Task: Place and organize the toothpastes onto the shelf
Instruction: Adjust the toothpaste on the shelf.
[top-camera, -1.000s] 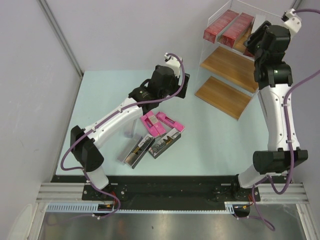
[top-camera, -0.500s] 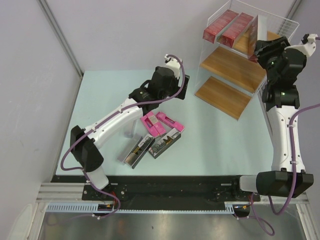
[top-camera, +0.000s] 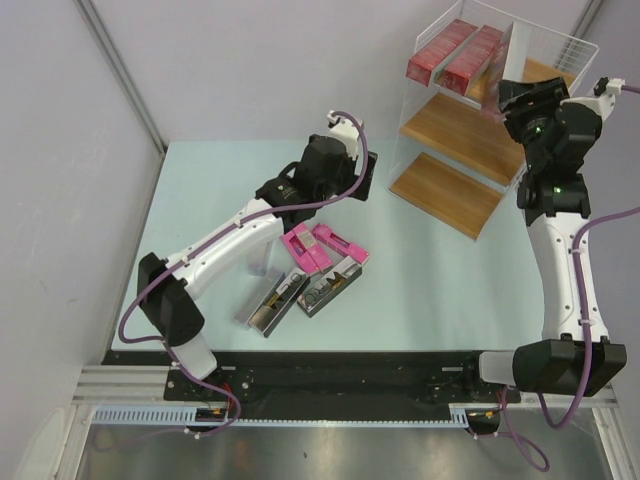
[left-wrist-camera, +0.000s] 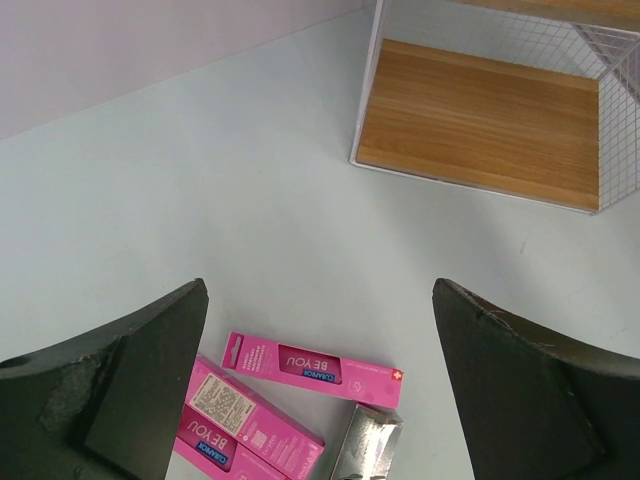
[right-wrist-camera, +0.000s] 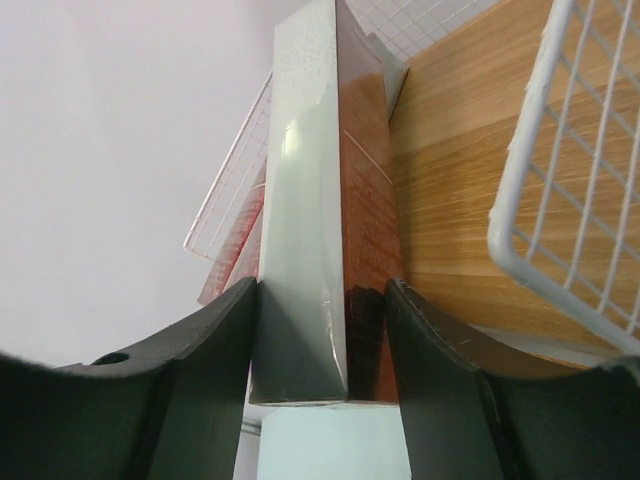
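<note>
Right pincer (right-wrist-camera: 322, 300) closed on a silver-grey carton (right-wrist-camera: 310, 150), pads against both long faces, no gap visible. The carton is held on its narrow edge over the top board (right-wrist-camera: 450, 200) of the shelf (top-camera: 455, 125), to the right of the two dark red cartons (top-camera: 455, 55) lying there. Whether its underside touches the wood: cannot tell from either view. Step in hand, as judged: set-down and release. To do it well, lower until the edge bears on the board, with the long axis parallel to the red row, and tuck it just beside them so room is left for the others. A carton on edge is tall and thin and likely to topple, so open slowly and evenly, then back out along the carton's length, away from the wire side panel (right-wrist-camera: 560, 150). Left pincer (left-wrist-camera: 318, 300) wide, holding nothing, hovering over the pink cartons (left-wrist-camera: 312, 368) on the worktop (left-wrist-camera: 200, 180).
</note>
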